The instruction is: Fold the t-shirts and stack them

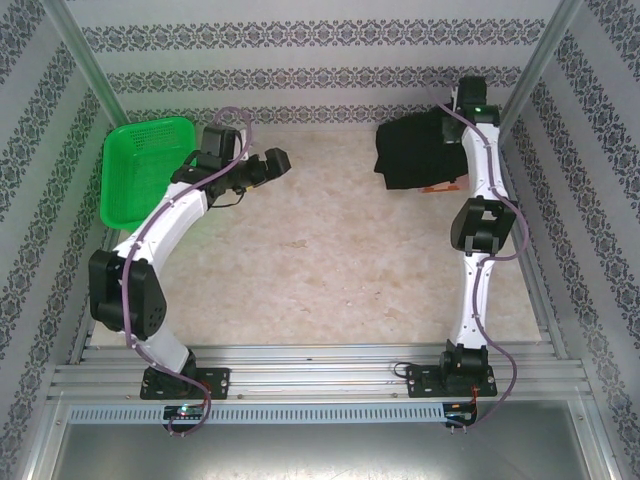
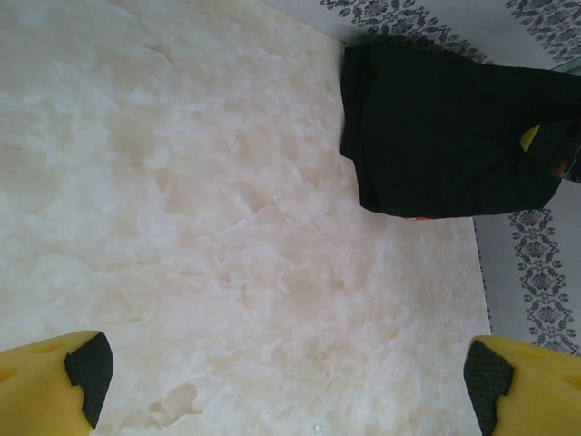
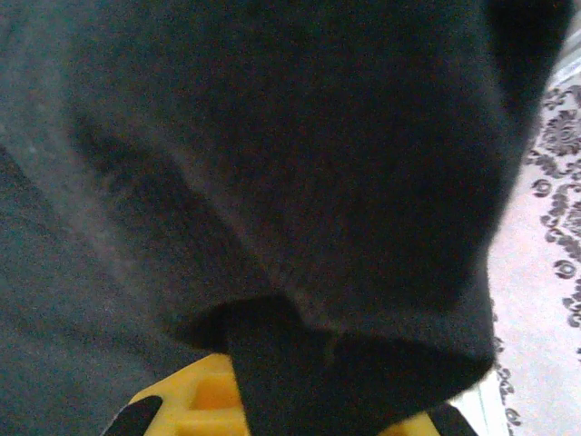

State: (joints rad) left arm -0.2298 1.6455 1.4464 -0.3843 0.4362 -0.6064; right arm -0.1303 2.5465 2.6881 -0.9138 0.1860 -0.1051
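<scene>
The black t-shirt (image 1: pixel 418 152) lies folded at the back right of the table, and it also appears at the top right of the left wrist view (image 2: pixel 436 136). A thin strip of the orange t-shirt (image 1: pixel 440 188) peeks out from under its near edge. My right gripper (image 3: pixel 290 420) is shut on a fold of the black cloth, which runs down between its yellow fingers (image 3: pixel 195 400). My left gripper (image 1: pixel 277 164) hovers over bare table at the back left, well apart from the shirts. It stands open (image 2: pixel 281 372) with nothing between its pads.
A green mesh basket (image 1: pixel 145 165) leans at the back left corner, just behind the left arm. Patterned walls close in the table on three sides. The marble tabletop (image 1: pixel 330 270) stretches between the two arms.
</scene>
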